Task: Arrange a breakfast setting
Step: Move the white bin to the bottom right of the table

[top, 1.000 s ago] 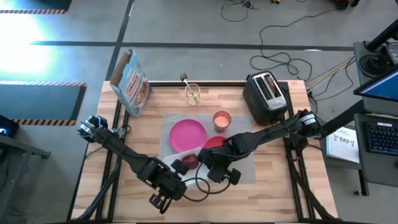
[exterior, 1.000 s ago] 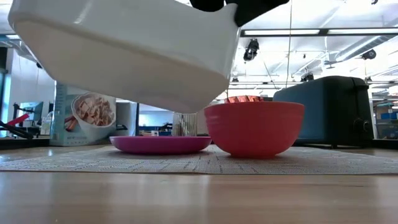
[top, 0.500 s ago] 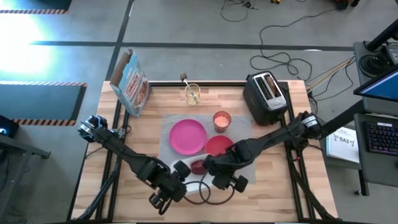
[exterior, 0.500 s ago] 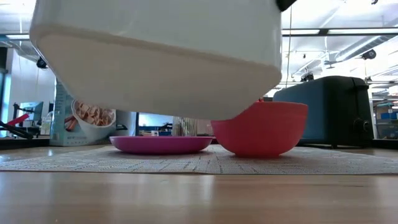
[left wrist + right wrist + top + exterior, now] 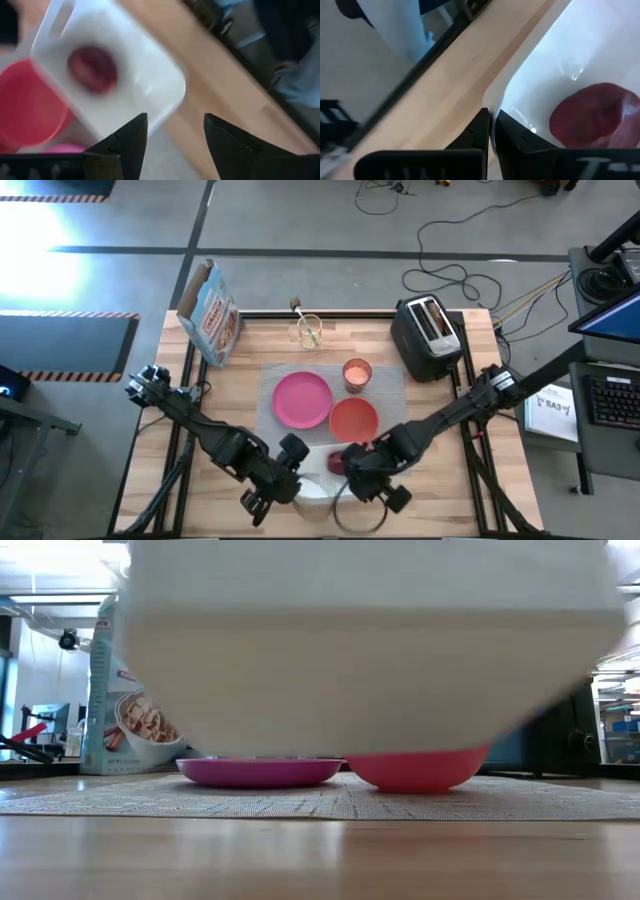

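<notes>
Tray and fruit shifted toward the worktop's near edge.
Right pincer grips the white tray's rim, dark-red fruit inside; left pincer gapes empty.

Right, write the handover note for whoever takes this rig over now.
Right gripper: shut on the white tray rim, holding it above the table's near edge with the dark-red fruit inside.
Left gripper: open, empty, beside the tray.
Done: pink plate, red-orange bowl and orange cup sit on the grey placemat.
Left: the fruit is not yet placed. Spoon not in view.
</notes>
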Robot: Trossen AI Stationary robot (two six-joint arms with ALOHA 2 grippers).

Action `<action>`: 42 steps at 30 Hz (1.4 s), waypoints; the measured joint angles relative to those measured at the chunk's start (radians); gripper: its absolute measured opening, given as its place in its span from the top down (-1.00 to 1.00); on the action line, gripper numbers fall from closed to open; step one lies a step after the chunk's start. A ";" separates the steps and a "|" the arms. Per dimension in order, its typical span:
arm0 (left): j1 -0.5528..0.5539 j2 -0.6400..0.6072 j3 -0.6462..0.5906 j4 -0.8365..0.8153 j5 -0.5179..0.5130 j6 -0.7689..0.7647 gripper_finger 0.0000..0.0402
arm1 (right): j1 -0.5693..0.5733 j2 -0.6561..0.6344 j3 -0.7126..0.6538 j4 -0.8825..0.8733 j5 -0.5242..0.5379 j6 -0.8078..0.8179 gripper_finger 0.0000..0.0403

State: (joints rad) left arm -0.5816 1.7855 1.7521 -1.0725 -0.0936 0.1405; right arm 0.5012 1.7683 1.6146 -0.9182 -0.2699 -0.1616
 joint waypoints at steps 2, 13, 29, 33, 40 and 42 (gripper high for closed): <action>0.000 0.000 0.001 -0.032 -0.036 0.000 0.11 | 0.023 0.000 0.000 -0.030 0.000 0.114 0.96; 0.000 0.000 0.001 -0.045 -0.025 -0.100 0.11 | 0.175 0.000 0.000 -0.079 0.004 0.793 0.96; 0.007 -0.001 0.000 -0.112 -0.010 0.042 0.11 | 0.420 0.000 0.000 -0.080 0.159 1.677 0.96; 0.008 -0.001 -0.001 -0.111 -0.010 0.060 0.11 | 0.476 0.000 0.000 -0.112 0.279 1.817 0.96; 0.013 -0.001 -0.001 -0.111 -0.011 0.108 0.11 | 0.537 0.001 -0.018 -0.226 0.316 1.991 0.96; 0.023 -0.001 -0.001 -0.111 -0.012 0.120 0.11 | 0.552 0.001 -0.023 -0.219 0.314 2.029 0.96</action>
State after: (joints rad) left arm -0.5587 1.7847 1.7515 -1.1839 -0.1052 0.2608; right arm 1.0532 1.7695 1.5914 -1.1375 0.0440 1.8671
